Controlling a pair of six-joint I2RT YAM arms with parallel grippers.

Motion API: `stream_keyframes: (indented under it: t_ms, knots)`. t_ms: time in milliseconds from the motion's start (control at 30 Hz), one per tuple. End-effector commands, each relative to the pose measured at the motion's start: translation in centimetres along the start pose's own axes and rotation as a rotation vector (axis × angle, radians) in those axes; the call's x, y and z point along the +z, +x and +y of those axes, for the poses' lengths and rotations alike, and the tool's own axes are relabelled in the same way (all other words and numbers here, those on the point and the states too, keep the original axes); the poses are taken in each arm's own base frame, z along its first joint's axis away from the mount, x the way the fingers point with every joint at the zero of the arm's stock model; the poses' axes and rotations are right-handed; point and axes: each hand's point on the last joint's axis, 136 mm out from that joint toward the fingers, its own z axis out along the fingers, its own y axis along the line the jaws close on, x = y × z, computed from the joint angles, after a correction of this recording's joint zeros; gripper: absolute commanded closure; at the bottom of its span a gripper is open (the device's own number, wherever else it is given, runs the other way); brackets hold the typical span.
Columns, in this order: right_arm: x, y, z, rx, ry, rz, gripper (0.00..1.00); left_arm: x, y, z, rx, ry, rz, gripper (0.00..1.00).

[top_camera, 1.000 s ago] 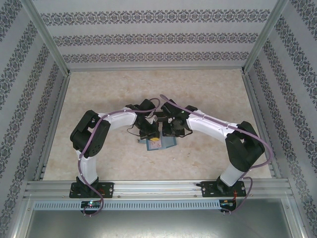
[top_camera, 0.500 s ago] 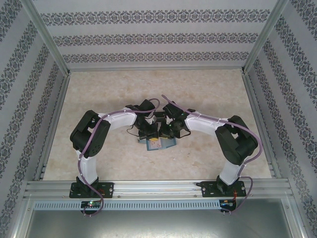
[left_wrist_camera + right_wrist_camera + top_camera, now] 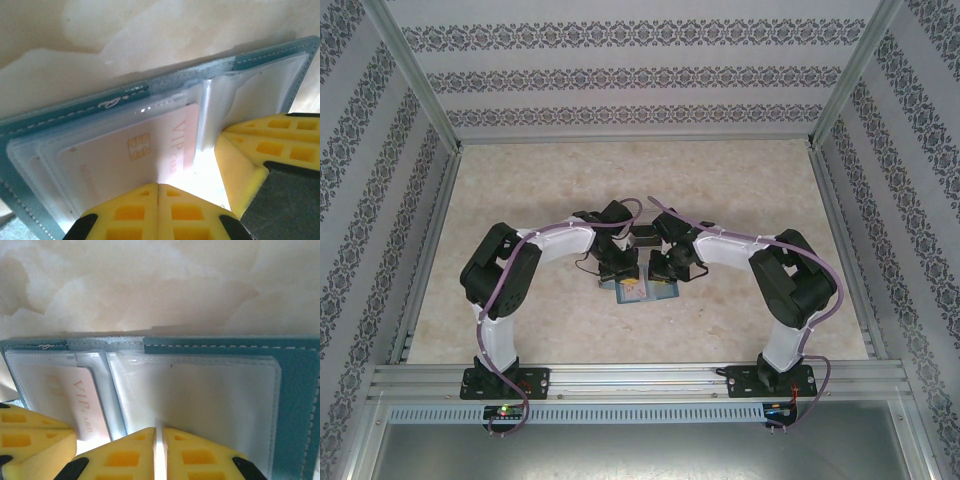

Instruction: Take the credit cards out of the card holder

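Observation:
The teal card holder (image 3: 642, 290) lies open on the table between both grippers, its clear sleeves facing up. A pale credit card (image 3: 125, 155) with a gold chip and reddish "VIP card" lettering sits in the left half's sleeve. My left gripper (image 3: 158, 186) is shut, its yellow tips pressed together at that card's near edge. My right gripper (image 3: 158, 431) stands on the right half (image 3: 220, 346), its jaws closed to a thin slit, and a fold of clear sleeve runs into that slit. The same card (image 3: 82, 405) lies to its left. A dark card is hidden.
The beige marbled table (image 3: 740, 190) stretches beyond the holder. Patterned walls and aluminium posts (image 3: 415, 90) close in three sides. A metal rail (image 3: 640, 380) at the near edge carries both arm bases. The two wrists (image 3: 645, 250) sit almost touching over the holder.
The right arm has drawn in and lowered its gripper onto the holder's right half, and its jaws have narrowed. The left arm and the holder have stayed put.

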Motion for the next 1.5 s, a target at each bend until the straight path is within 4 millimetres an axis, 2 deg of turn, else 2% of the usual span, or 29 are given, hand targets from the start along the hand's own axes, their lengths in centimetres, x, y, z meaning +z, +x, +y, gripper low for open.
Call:
stream_keyframes:
  t_ms: [0,200,433,600,767,933,1467]
  knots:
    - [0.5,1.3,-3.3,0.020,0.126,0.027,0.86,-1.3,0.7,-0.4,0.036,-0.023,-0.009,1.00]
    - [-1.4,0.5,-1.2,0.003,0.072,-0.022,0.82,-1.3,0.7,-0.1,0.044,-0.040,-0.008,1.00]
    - [-2.7,0.1,1.2,-0.002,-0.021,-0.033,0.80,-0.1,0.9,1.5,0.034,-0.086,0.010,1.00]
    - [-2.9,0.0,3.0,-0.003,-0.108,-0.018,0.79,0.4,1.1,1.9,0.026,-0.086,0.020,1.00]
    - [-2.1,0.2,4.0,-0.006,-0.149,0.014,0.78,0.6,1.1,2.0,0.025,-0.087,0.023,1.00]
    - [-1.5,0.1,4.4,-0.008,-0.153,0.025,0.77,0.5,1.2,2.0,0.026,-0.087,0.023,1.00]
    - [0.3,0.1,2.7,-0.005,-0.073,0.040,0.77,0.5,1.3,2.0,0.029,-0.086,0.026,1.00]
